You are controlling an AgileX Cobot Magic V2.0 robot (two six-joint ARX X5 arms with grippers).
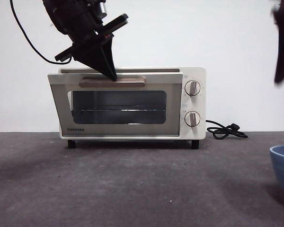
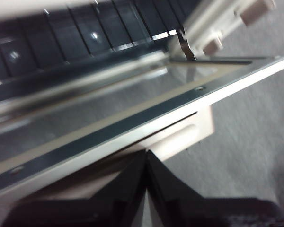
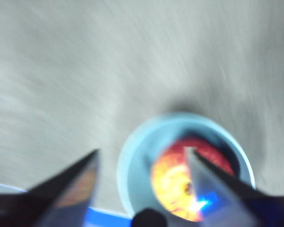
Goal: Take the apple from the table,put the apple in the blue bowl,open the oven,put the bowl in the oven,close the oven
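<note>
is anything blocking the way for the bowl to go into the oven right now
Yes, the oven door itself: it is only tilted ajar, the left gripper at its handle. The blue bowl holding the apple sits on the table off to the side, under the open right gripper. Nothing else visible lies between.

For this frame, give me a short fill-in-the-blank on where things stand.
1. The apple lies inside the blue ____.
2. The left tool is at the oven door's ____.
3. The oven door is slightly ____.
4. The right tool hangs ____ above the apple.

Missing words: bowl; handle; open; open
</note>
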